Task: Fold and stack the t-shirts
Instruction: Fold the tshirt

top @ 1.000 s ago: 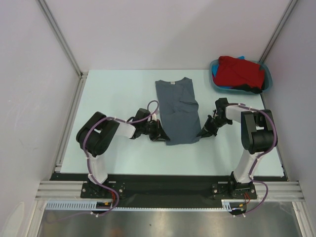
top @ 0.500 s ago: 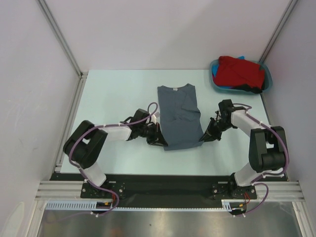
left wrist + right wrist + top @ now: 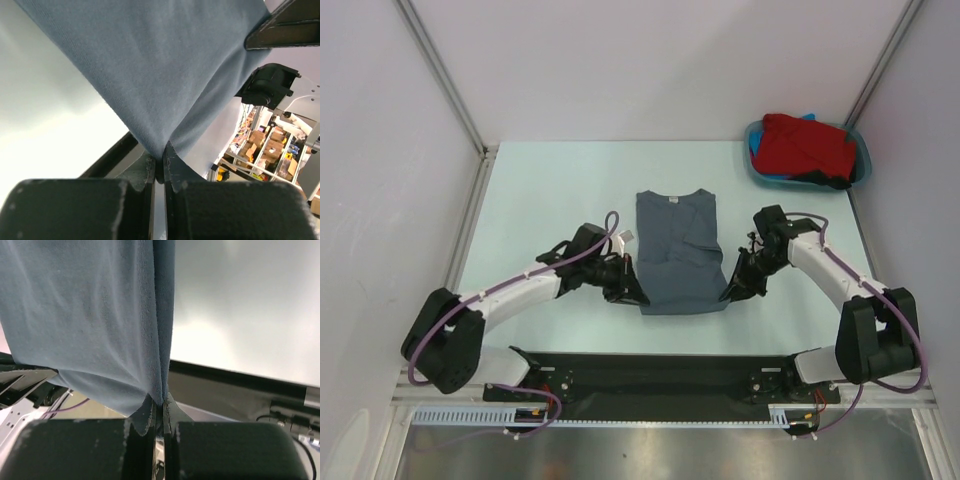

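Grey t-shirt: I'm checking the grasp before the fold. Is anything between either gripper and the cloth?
Nothing visible. The left gripper and right gripper are each shut directly on a near corner of the grey t-shirt; the wrist views show only cloth pinched there.

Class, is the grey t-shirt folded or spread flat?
Partly folded: the slate-grey cloth t-shirt lies as a narrow strip, no sleeves showing, at full length from collar to hem.

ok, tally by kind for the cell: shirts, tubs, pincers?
T-shirts: 2 (grey t-shirt on the table, red t-shirt in the teal tub)
Tubs: 1
Pincers: 2 (left pincer, right pincer, both shut on the grey t-shirt)
Total: 5, not counting blue cloth and black cloth scraps there
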Controlling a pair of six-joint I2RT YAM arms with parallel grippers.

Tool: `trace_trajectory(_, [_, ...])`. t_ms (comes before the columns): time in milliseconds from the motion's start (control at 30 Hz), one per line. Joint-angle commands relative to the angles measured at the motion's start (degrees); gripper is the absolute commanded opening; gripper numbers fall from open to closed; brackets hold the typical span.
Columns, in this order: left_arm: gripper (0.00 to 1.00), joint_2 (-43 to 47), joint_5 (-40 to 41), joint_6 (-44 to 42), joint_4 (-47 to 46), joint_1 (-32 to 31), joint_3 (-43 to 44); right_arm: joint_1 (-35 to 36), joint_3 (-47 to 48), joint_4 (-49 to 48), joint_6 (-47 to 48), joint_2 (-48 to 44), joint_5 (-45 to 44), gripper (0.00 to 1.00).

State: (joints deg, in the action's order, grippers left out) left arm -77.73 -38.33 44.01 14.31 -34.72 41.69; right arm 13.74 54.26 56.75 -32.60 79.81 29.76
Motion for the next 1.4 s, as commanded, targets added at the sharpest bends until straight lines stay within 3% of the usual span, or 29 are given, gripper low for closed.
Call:
trace_trajectory(0, [0.04, 3.1, 2.3, 0.7, 7.8, 0.0, 2.0, 0.0, 5.5, 4.9, -0.4, -1.0, -1.6, 0.00])
trace_trajectory(233, [0.03, -6.1, 1.4, -1.7, 10.9, 0.1, 12.2, -0.1, 19.6, 5.4, 1.2, 9.1, -2.2, 0.00])
trace_trajectory(433, [0.02, -17.5, 1.2, -8.2, 19.0, 1.5, 29.3, -0.1, 32.3, 6.4, 2.6, 20.5, -3.1, 0.00])
trace_trajectory(833, [0.02, -39.1, -1.6, -13.2, 30.0, 13.9, 60.9, -3.0, 53.6, 7.7, 2.3, 40.2, 0.9, 0.00])
trace_trajectory(1033, [0.04, -47.0, -7.3, -7.6, 24.4, 17.5, 64.9, -5.5, 66.1, 8.8, 1.3, 50.1, 3.3, 0.00])
trace_trajectory(1100, [0.12, -49.3, -8.3, -6.8, 23.6, 17.7, 67.2, -5.8, 68.3, 7.9, 1.0, 53.1, 4.4, 0.00])
trace_trajectory(1367, [0.15, -59.9, -14.7, -0.7, 18.5, 18.2, 75.6, -8.1, 75.2, 3.1, -2.5, 60.0, 8.1, 0.00])
